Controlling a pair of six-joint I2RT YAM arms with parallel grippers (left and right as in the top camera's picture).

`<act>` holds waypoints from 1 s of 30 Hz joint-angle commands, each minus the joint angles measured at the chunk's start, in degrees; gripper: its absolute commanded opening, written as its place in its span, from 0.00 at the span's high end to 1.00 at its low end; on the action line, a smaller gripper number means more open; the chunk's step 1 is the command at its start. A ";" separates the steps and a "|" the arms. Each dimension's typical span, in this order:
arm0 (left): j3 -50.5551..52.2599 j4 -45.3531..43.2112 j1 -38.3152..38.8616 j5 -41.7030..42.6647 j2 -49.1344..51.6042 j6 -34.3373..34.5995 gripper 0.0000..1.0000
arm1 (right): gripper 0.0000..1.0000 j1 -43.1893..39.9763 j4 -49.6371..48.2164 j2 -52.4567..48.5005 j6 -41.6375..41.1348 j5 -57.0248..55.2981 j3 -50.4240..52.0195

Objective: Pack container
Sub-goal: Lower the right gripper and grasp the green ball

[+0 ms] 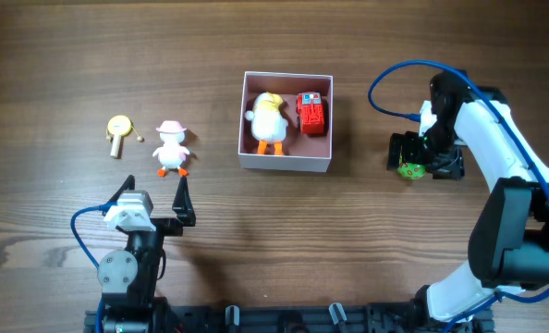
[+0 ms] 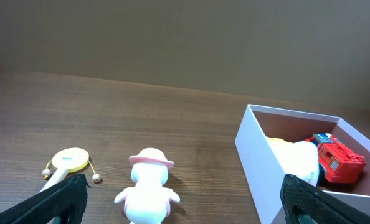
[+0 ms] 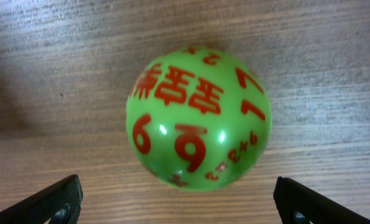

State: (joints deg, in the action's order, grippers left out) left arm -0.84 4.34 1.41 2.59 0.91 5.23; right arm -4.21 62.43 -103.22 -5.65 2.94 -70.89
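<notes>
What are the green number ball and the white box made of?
Green ball: probably hard, glossy plastic; small bright glints sit on its smooth skin. White box: seemingly thin matte cardboard; flat, sharp-edged walls with no shine.

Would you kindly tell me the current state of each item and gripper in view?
container, open, holding two toys.
yellow-hatted duck, lying inside the container.
red toy vehicle, inside the container beside that duck.
pink-hatted duck, on the table, outside the container.
yellow rattle, on the table, outside.
green ball, on the table, ungripped.
left gripper, open, empty.
right gripper, open, straddling the ball without touching.
</notes>
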 commanded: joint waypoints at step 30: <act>0.52 0.00 -0.46 -0.55 -0.09 -0.48 0.00 | 0.30 0.11 -10.27 -0.44 1.20 -2.51 3.02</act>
State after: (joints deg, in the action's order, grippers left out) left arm -0.84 4.34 1.41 2.59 0.91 5.23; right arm -4.23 53.23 -103.22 -4.62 1.39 -70.08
